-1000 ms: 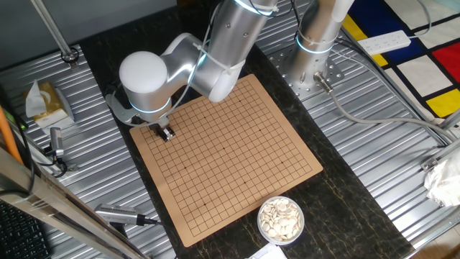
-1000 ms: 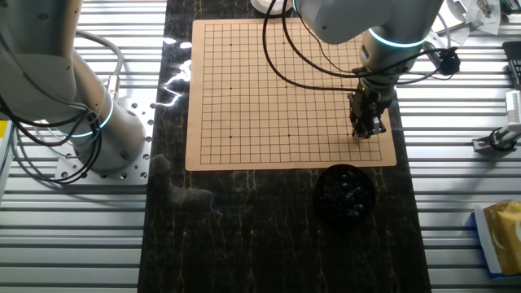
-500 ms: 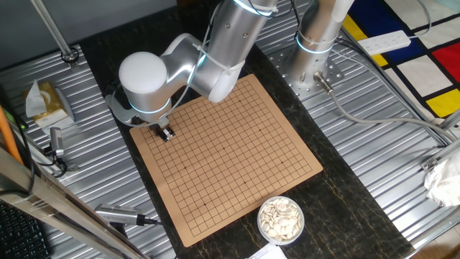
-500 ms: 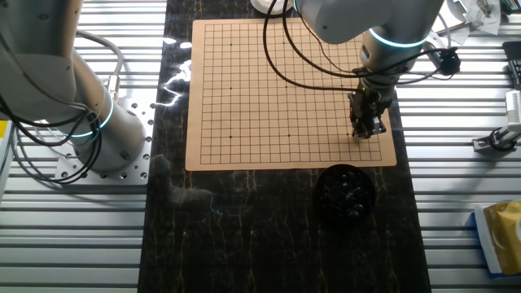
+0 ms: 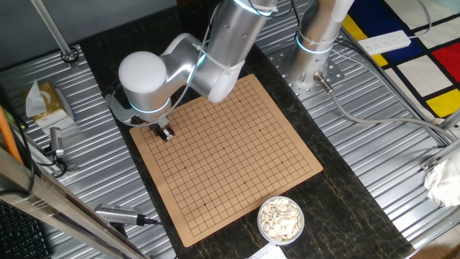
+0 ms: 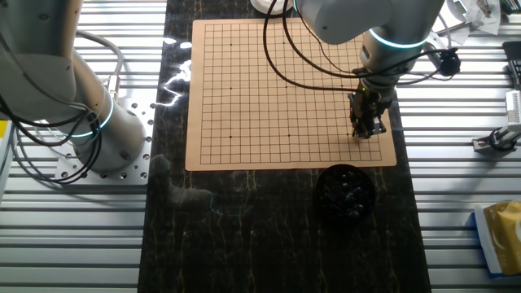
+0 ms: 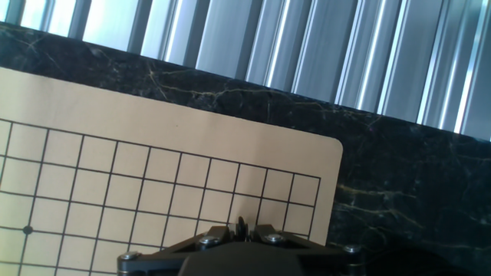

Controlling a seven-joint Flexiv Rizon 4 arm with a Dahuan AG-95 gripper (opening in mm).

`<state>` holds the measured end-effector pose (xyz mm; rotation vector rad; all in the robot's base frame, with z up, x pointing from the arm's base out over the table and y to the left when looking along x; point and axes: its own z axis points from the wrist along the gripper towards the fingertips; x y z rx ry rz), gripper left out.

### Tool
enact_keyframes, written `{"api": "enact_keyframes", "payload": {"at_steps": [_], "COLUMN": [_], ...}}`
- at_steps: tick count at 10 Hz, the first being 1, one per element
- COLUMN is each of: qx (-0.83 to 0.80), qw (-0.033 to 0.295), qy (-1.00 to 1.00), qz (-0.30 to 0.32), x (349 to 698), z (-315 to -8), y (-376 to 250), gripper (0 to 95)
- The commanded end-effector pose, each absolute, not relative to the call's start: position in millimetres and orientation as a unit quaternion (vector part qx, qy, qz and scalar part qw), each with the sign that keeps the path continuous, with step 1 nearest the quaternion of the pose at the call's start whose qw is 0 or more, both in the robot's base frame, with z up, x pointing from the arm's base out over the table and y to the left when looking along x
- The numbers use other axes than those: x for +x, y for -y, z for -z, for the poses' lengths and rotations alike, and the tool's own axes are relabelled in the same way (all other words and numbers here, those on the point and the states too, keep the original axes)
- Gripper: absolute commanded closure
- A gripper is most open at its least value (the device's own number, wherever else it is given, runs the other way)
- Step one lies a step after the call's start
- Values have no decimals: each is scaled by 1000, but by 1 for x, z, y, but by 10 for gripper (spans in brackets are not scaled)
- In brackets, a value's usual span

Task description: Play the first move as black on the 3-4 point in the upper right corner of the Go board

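The gripper [image 6: 367,133] is reaching down to the Go board [image 6: 277,89] near one corner, its fingertips touching or just above the grid. In the hand view the fingers [image 7: 230,232] are pressing together on a small dark stone [image 7: 242,228], seen edge-on between them, over a crossing a few lines in from the board's corner. A bowl of black stones [image 6: 345,192] is sitting just off that corner; a bowl of white stones [image 5: 280,219] is standing by the middle of the far edge.

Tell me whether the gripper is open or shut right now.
Shut. In the hand view the gripper has its fingertips nearly together, pinching a small dark object, apparently the black stone, just above the board near its corner.
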<state>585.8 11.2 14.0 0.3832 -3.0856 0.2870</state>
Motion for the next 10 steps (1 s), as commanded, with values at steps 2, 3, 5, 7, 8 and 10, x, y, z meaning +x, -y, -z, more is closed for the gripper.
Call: {"api": "enact_keyframes", "payload": {"at_steps": [2, 3, 5, 7, 8, 10], "qx": [124, 126, 125, 125, 125, 126], "qw": [10, 10, 10, 9, 9, 8], "qy": [988, 988, 988, 988, 988, 987], "qz": [-92, -94, -94, -95, -95, -95], "x": [586, 585, 585, 585, 585, 585], "z": [-14, -14, -14, -14, -14, -14], "y": [-11, -11, -11, -11, -11, -11], "gripper": [950, 950, 950, 950, 950, 760]}}
